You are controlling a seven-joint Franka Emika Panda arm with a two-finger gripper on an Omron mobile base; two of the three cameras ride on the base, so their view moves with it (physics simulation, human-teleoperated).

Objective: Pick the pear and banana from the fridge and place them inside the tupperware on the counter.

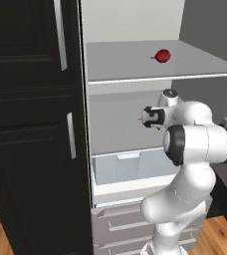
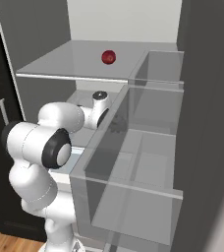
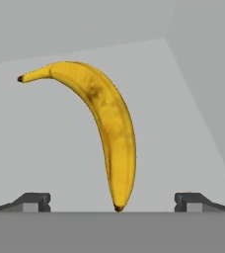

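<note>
Fridge point(image 1: 135, 30): stood open — pear point(image 1: 162, 56) on the upper shelf.
Gripper point(image 3: 112, 200): spread wide, straddling the banana point(image 3: 104, 118).
Advice: centre on its thick middle — then close.

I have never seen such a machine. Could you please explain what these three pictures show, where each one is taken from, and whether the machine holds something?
The white jointed thing is a robot arm standing in front of an open fridge. Two pictures come from cameras on its base, one behind it on the left, one on the right, so they show the same scene from two sides. The third comes from a camera on the hand, looking along the end effector, whose two dark fingertips rise at the bottom. On the upper glass shelf lies a dark red pear. The arm reaches in over the shelf below it. There a yellow banana lies directly ahead, between the two widely open fingertips. Nothing is held: the fingertips stand well apart from the banana on both sides.
</note>
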